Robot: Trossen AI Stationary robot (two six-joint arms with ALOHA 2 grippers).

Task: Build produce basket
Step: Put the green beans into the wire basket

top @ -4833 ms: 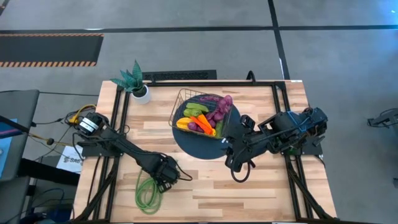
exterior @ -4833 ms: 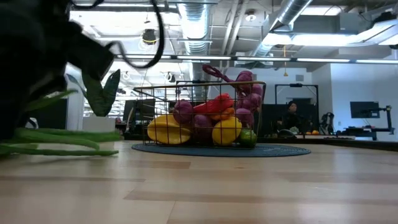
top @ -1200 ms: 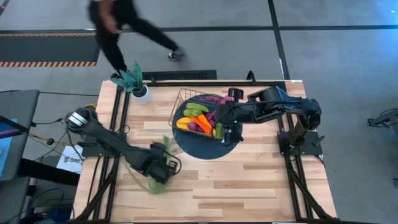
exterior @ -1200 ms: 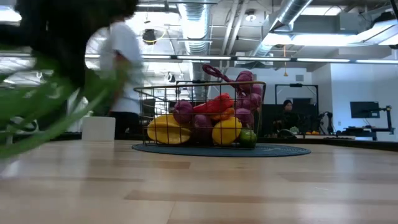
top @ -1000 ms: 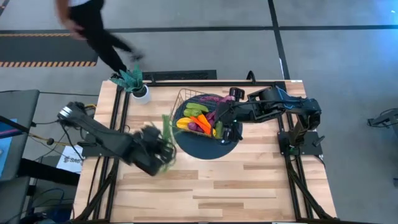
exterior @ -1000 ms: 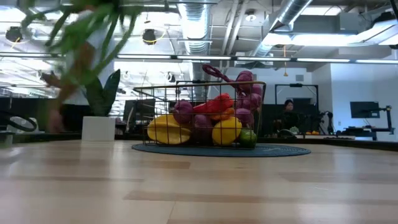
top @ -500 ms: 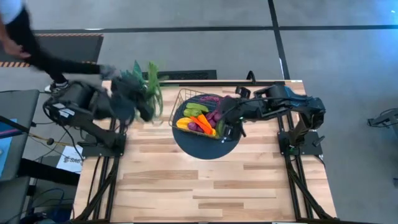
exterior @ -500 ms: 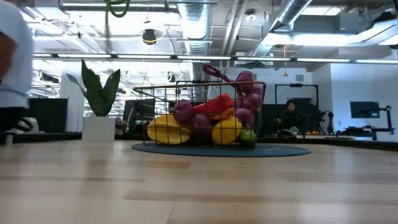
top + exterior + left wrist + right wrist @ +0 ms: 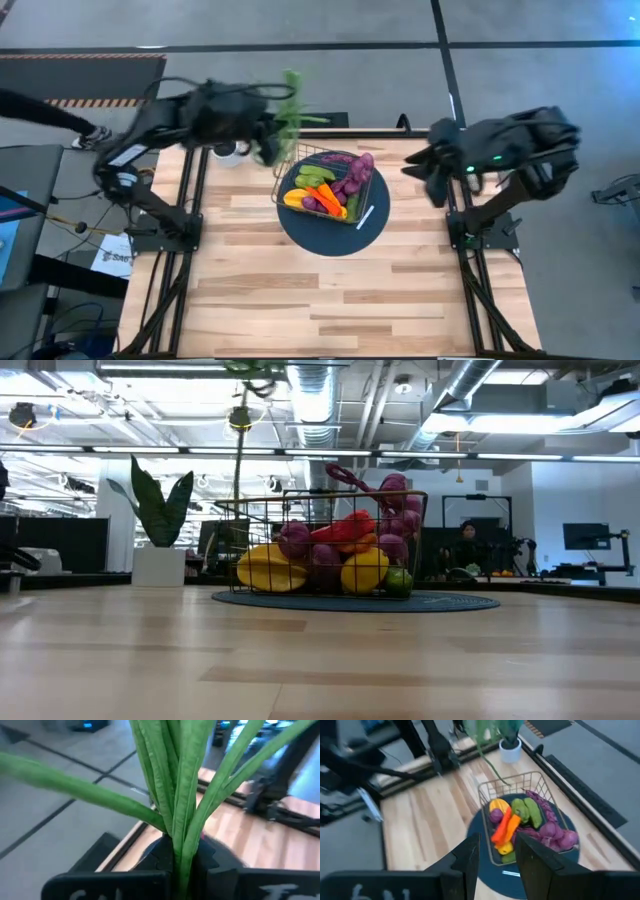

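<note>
Above the table's far edge, left hand [image 9: 181,865] clamps long, thin, bright-green beans [image 9: 182,785].

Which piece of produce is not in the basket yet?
The long green beans: the left gripper holds them in the air near the wire basket, while the purple onions, peppers and other produce lie inside.

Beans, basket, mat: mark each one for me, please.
beans [image 9: 182,795], left wrist view, middle of the bundle held in the left end effector.
basket [image 9: 292,160], high view, wire rim at its far-left corner.
mat [image 9: 330,238], high view, bare near edge.
</note>
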